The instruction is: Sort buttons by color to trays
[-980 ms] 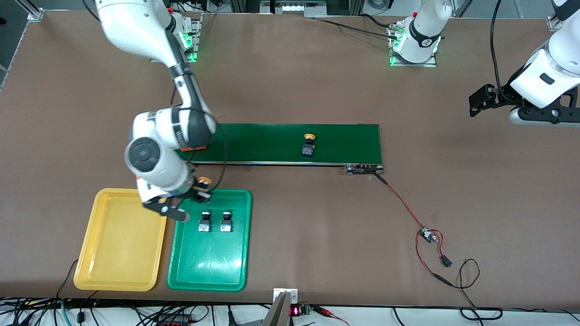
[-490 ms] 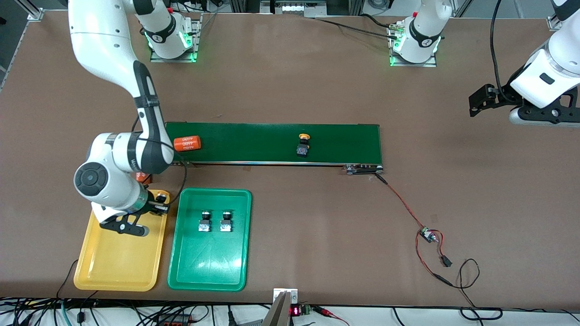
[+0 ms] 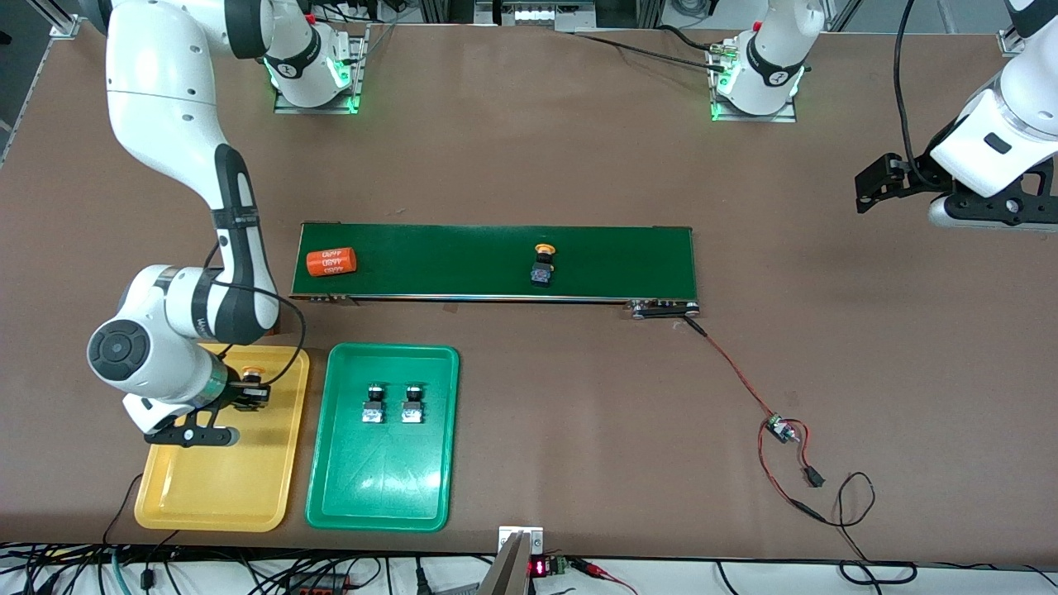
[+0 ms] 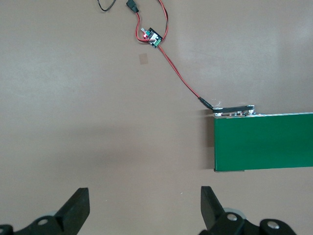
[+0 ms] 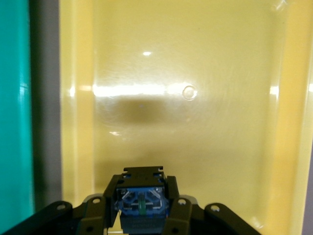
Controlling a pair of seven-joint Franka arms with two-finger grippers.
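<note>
One yellow-capped button pinched in my right gripper over the yellow tray, my left gripper waiting spread wide above bare table.

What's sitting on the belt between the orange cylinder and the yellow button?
Nothing: the front view shows bare conveyor belt between the orange cylinder and the yellow button.

Beside the dark-green conveyor belt lay a yellow tray and a green tray; on the belt, an orange cylinder (white print).
</note>
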